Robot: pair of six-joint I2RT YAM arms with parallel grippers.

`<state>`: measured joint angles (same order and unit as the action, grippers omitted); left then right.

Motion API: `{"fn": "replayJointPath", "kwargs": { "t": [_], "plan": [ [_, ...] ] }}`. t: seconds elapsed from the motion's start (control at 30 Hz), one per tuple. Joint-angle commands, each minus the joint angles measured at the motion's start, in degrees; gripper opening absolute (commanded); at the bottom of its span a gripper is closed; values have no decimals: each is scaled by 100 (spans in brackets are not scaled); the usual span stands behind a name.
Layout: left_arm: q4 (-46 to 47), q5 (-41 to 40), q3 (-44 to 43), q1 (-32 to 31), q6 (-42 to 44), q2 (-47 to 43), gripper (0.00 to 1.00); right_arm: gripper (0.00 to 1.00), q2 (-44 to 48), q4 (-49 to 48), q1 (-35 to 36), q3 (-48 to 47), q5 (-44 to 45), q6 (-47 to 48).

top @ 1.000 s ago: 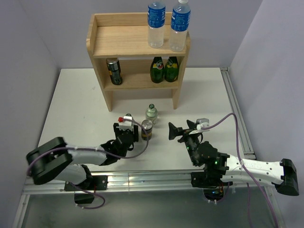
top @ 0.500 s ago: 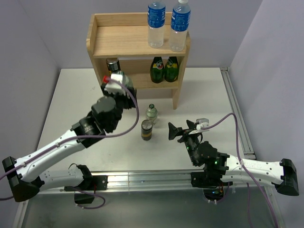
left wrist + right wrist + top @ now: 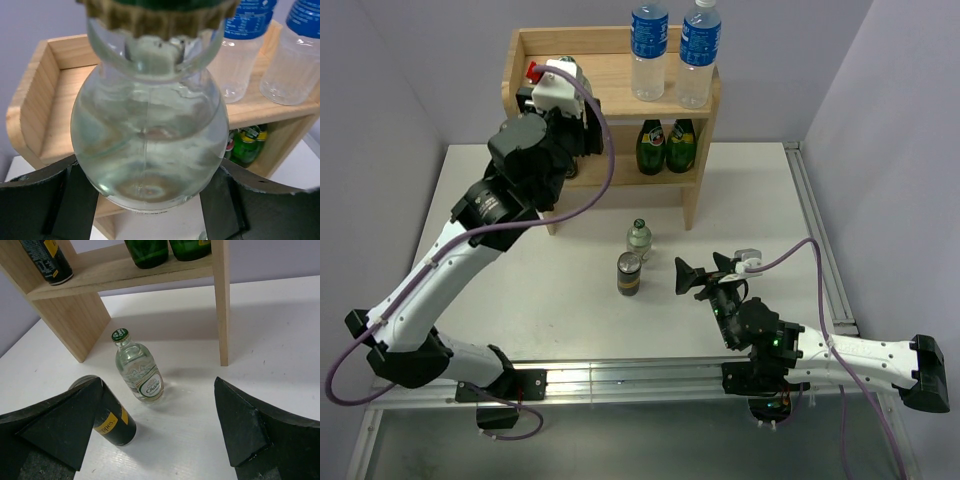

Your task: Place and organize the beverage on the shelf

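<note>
My left gripper [image 3: 572, 90] is shut on a clear glass green-capped bottle [image 3: 145, 135] and holds it in the air over the front left of the wooden shelf [image 3: 610, 100]. Two blue-labelled water bottles [image 3: 649, 52] [image 3: 699, 52] stand on the right of the top tier. On the lower tier are two green glass bottles [image 3: 666, 146] and a dark can [image 3: 47, 260]. Another clear glass bottle [image 3: 638, 238] and a dark can [image 3: 629, 273] stand on the table before the shelf. My right gripper [image 3: 698, 272] is open and empty, right of that can.
The white table ends in a metal rail [image 3: 820, 250] on the right and another along the near edge. Grey walls close in behind and beside the shelf. The left half of the top tier [image 3: 65, 100] is bare wood.
My left arm has risen from the table beside the can up to the level of the shelf's top tier, carrying the clear glass bottle. The right arm has not moved.
</note>
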<state>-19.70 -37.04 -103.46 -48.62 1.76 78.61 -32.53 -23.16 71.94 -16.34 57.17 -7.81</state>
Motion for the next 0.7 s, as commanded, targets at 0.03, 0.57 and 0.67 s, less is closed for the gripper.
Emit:
{"fn": "replayJointPath", "kwargs": {
  "t": [0.03,0.57,0.67],
  "plan": [
    [187,222,-1035,273,255,267,0,100,63,-128,-40,69,14,-62],
    [-174,1005,-2275,1750,-448,1297,0,100,160,-31,-40,96,22,-115],
    [-113,1102,-2240,1934,-527,1324,0,100,151,-31,-49,96,-4,-115]
  ]
}}
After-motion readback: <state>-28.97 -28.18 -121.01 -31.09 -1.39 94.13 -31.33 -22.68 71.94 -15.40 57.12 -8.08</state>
